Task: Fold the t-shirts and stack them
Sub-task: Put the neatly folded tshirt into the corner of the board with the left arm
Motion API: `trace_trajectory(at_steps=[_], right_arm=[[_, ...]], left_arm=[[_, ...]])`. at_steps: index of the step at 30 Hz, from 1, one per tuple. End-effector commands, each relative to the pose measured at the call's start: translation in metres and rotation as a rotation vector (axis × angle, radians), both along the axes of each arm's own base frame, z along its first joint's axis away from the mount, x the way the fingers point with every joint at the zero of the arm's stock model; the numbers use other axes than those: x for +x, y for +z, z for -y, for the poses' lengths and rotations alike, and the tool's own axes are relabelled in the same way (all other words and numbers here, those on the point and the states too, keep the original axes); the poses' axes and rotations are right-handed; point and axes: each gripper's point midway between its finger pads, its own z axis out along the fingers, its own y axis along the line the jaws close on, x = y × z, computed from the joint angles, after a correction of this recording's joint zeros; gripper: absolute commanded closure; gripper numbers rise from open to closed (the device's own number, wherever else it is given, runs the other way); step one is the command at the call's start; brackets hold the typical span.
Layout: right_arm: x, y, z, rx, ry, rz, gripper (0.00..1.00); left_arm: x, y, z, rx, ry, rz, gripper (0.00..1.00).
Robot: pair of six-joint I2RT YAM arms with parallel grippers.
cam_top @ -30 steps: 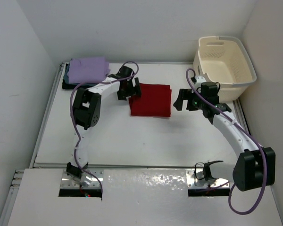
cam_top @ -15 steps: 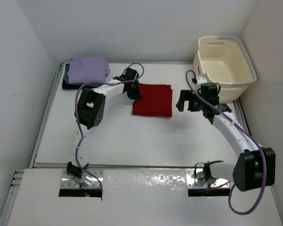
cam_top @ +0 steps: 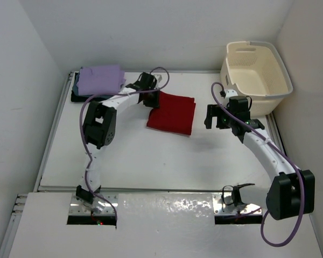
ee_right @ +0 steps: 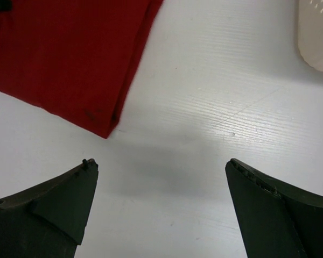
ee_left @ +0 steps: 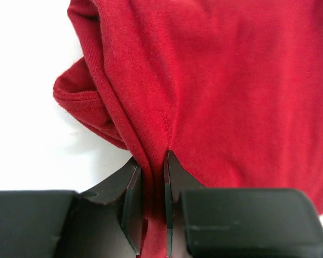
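Item: red t-shirt [cam_top: 172, 114], folded near-square, so we mark no clear long axis; it lies skewed. Its bunched edge is pinched in the left pincer [ee_left: 151, 161], cloth fanning ahead. Right pincer [ee_right: 161, 166] spread wide, holding nothing; the shirt's corner lies ahead-left of it.

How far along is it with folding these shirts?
Nearly done. A lavender shirt tops a pile at the table's far left corner, darker cloth beneath, and the laundry basket looks empty. The red shirt lies folded, its edge pinched in the left gripper; the right gripper hangs open beside it. Left, seemingly: getting the red shirt onto the pile.
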Motion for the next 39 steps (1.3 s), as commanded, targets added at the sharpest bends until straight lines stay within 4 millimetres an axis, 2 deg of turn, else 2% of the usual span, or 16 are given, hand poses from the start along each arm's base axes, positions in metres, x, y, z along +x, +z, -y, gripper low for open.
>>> trace_trajectory(at_steps=[1, 5, 7, 12, 17, 20, 23, 26, 34, 39], right_arm=[[0.002, 0.011, 0.008, -0.034, -0.012, 0.048, 0.01], [0.003, 0.010, 0.009, -0.044, -0.016, 0.048, 0.01], [0.002, 0.010, 0.009, -0.043, -0.015, 0.048, 0.01], [0.003, 0.012, 0.011, -0.052, -0.017, 0.051, 0.01], [0.002, 0.012, 0.013, -0.066, -0.015, 0.052, 0.01], [0.002, 0.011, 0.017, -0.085, -0.031, 0.052, 0.01], [0.002, 0.011, 0.018, -0.088, -0.035, 0.051, 0.01], [0.001, 0.009, 0.020, -0.098, -0.039, 0.047, 0.01], [0.003, 0.008, 0.022, -0.106, -0.048, 0.048, 0.01], [0.003, 0.007, 0.022, -0.107, -0.049, 0.047, 0.01]], left_arm=[[0.033, 0.098, -0.037, 0.071, -0.086, 0.266, 1.00], [0.038, 0.117, -0.064, 0.224, -0.203, 0.341, 1.00], [0.034, 0.115, -0.075, 0.286, -0.235, 0.311, 1.00], [0.055, 0.139, -0.114, 0.388, -0.172, 0.333, 1.00], [0.071, 0.159, -0.142, 0.412, -0.148, 0.377, 1.00], [0.083, 0.182, -0.161, 0.447, -0.100, 0.435, 1.00], [0.093, 0.197, -0.173, 0.469, -0.070, 0.485, 1.00], [0.104, 0.221, -0.186, 0.467, -0.026, 0.544, 1.00], [0.112, 0.245, -0.198, 0.422, 0.003, 0.607, 1.00], [0.119, 0.265, -0.215, 0.390, 0.064, 0.657, 1.00]])
